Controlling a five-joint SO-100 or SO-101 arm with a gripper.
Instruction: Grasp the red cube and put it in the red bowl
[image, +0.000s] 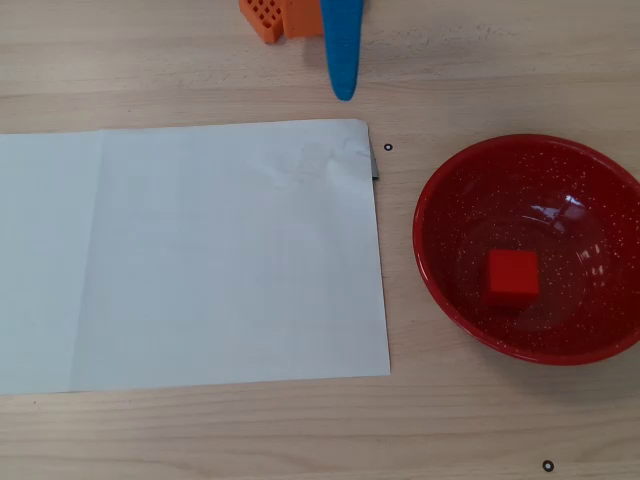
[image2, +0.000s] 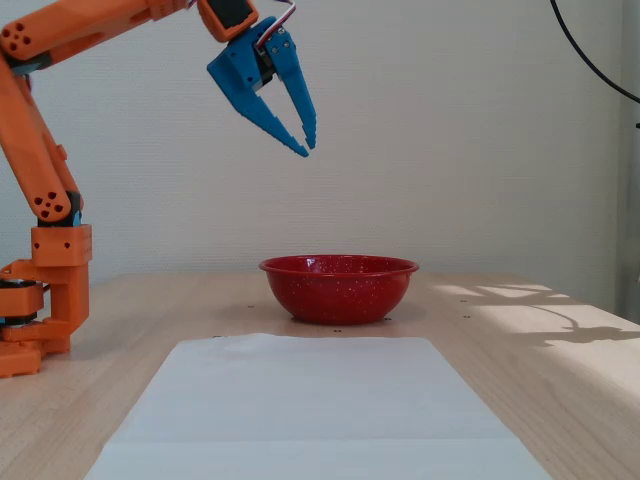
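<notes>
From my remote seat, fixed view showed the gripper (image2: 308, 148) raised high, up and left of the red bowl (image2: 338, 288), well apart from it. Blue fingers nearly together at the tips w/ just a slim gap, nothing between them. Overhead view: the red cube (image: 513, 275) sat inside the bowl, a bit left of its centre, flat on the bottom. So the cube lay below and to the right of the claw as the fixed cam saw it. White paper sheet (image: 200, 255) beside the bowl was bare. I judged the task basically done; only a retreat was left, no reach needed.
</notes>
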